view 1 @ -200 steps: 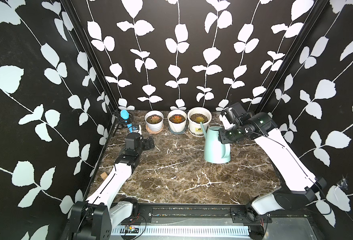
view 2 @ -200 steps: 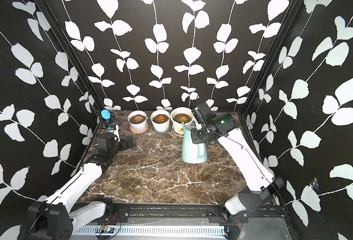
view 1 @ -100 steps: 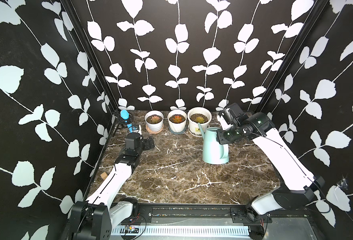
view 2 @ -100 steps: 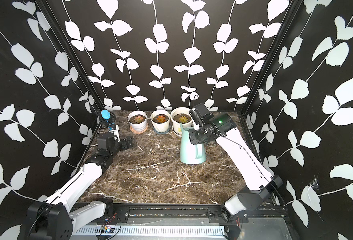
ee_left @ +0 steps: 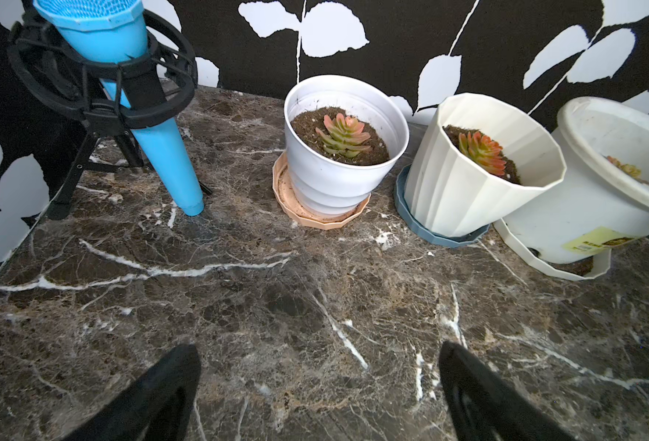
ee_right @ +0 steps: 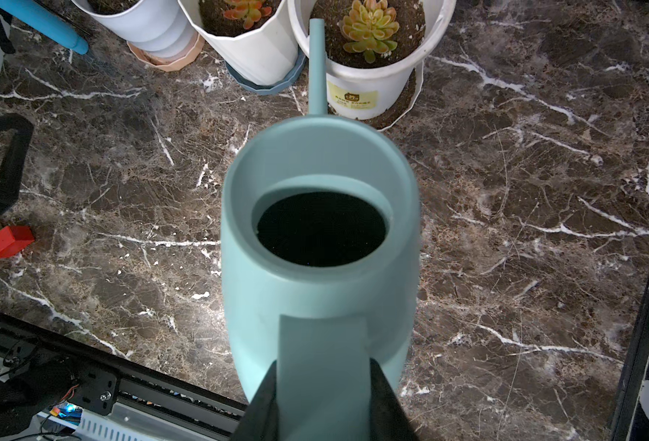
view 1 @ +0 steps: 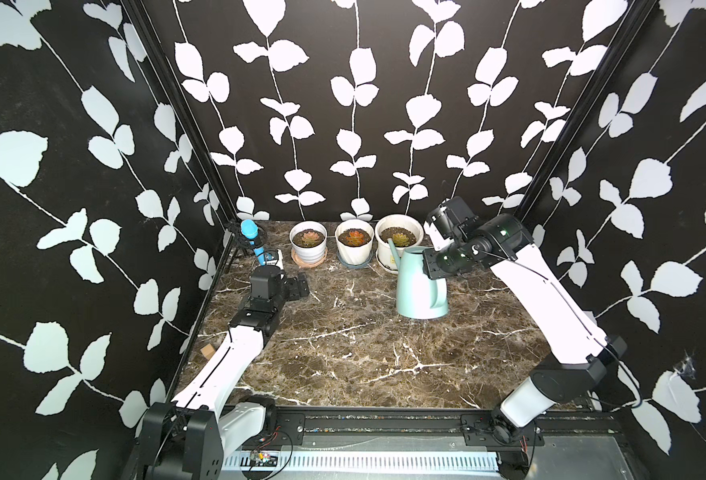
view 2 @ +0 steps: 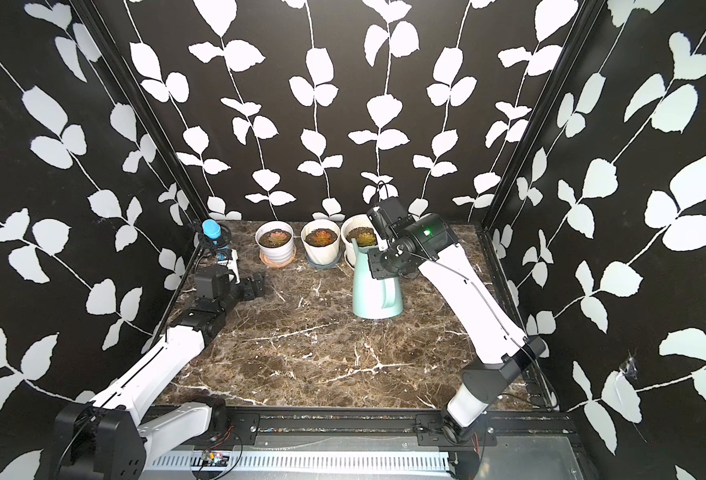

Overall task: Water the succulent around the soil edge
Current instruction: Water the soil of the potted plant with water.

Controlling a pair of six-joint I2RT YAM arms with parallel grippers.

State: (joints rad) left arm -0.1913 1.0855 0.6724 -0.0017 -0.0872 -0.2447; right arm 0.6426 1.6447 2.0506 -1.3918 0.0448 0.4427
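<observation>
Three white pots stand in a row at the back wall, each with a succulent in dark soil: left pot (view 1: 308,245), middle pot (view 1: 354,245), right pot (view 1: 399,241). My right gripper (ee_right: 322,366) is shut on the handle of a teal watering can (view 1: 421,286), which is held upright just in front of the right pot. Its thin spout (ee_right: 317,57) ends at that pot's near rim, beside the yellow-green succulent (ee_right: 368,30). My left gripper (ee_left: 319,351) stands open and empty over the marble, facing the left pot (ee_left: 343,152).
A blue microphone on a black stand (view 1: 251,237) occupies the back left corner. A red block (ee_right: 7,240) and a wooden block (view 1: 207,351) lie at the table's left edge. Each pot sits on a saucer, such as the peach one (ee_left: 315,214). Black patterned walls close three sides.
My right gripper has carried the watering can to the left and closer to the pots, bringing the spout to the right pot's rim. The left arm has not moved.
</observation>
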